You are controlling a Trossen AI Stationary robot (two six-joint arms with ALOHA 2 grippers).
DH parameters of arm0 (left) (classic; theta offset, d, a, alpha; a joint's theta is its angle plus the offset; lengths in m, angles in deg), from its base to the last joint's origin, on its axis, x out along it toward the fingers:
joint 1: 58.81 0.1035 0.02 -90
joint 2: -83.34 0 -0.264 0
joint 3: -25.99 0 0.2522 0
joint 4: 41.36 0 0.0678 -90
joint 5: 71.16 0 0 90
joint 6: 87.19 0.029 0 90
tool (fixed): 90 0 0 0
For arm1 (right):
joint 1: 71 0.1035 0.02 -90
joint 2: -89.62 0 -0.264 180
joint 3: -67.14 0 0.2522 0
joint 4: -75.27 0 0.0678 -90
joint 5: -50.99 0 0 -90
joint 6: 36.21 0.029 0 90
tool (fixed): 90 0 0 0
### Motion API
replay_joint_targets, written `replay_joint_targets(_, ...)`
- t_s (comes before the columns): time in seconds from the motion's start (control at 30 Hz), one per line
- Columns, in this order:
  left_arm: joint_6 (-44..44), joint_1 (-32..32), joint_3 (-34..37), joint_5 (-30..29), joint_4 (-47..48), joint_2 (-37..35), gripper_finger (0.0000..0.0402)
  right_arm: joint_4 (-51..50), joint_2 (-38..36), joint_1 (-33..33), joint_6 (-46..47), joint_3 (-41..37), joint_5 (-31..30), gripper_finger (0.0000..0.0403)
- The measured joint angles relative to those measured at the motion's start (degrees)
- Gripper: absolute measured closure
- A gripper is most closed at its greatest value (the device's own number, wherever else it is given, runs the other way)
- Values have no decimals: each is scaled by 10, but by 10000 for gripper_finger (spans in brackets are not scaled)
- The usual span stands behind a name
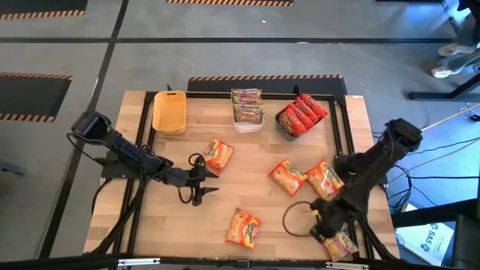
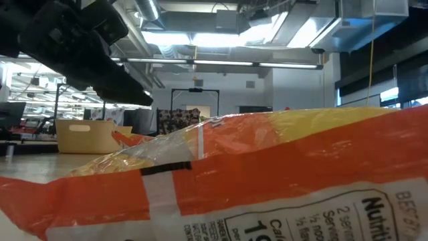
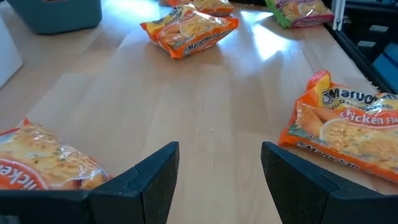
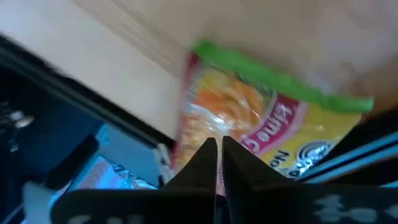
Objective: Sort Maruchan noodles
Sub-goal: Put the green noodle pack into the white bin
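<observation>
Right now right gripper (image 4: 219, 163) fingers are pinched together above the green-pink Maruchan packet (image 4: 267, 118) at the table's edge; left gripper (image 3: 219, 180) waits, jaws apart.

An orange packet (image 3: 345, 140) on the counter reads "Maruchan" and "Chicken". A second orange packet (image 3: 189, 28) farther off carries "Maruchan". The packet (image 2: 267, 181) filling the low view shows "Nutrit", "2 serving" and "Cal".

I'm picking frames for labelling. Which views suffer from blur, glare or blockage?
Low view: an orange packet pressed near the lens blocks most of the table. Right wrist view: green-edged packet smeared, soft. Left wrist view: bright glare patch on the table. High view: clean.
</observation>
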Motion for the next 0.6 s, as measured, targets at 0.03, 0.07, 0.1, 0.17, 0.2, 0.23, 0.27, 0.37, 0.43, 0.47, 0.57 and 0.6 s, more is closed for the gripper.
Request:
replay_joint_targets(0.03, -7, 0, 0, -1, -7, 3, 179, 15, 6, 13, 19, -8, 1, 391)
replay_joint_targets(0.07, -16, 0, 0, -1, -13, 4, 179, 35, 12, 25, 35, -16, 7, 391)
replay_joint_targets(0.1, -26, 0, 0, -2, -17, 4, 179, 53, 18, 34, 50, -23, 20, 391)
replay_joint_targets(0.17, -40, 0, 0, -3, -25, 4, 179, 76, 24, 52, 79, -31, 42, 391)
replay_joint_targets(0.2, -43, 0, 0, -3, -24, 4, 179, 86, 27, 59, 87, -32, 43, 391)
replay_joint_targets(0.23, -43, 0, 0, -3, -24, 4, 179, 93, 29, 64, 94, -32, 43, 391)
replay_joint_targets(0.27, -43, 0, 0, -3, -24, 4, 179, 93, 30, 67, 97, -31, 39, 391)
replay_joint_targets(0.37, -43, 1, 0, -3, -24, 4, 179, 86, 34, 67, 91, -31, 26, 391)
replay_joint_targets(0.43, -43, 3, 0, -7, -24, 4, 179, 69, 34, 61, 64, -32, -2, 391)
replay_joint_targets(0.47, -44, 3, 0, -12, -24, 4, 179, 66, 38, 55, 45, -32, -17, 391)
replay_joint_targets(0.57, -45, 5, 0, -18, -25, 4, 179, 58, 42, 39, -19, -30, -69, 391)
replay_joint_targets(0.6, -45, 5, 0, -18, -27, 4, 179, 58, 46, 31, -42, -29, -80, 391)
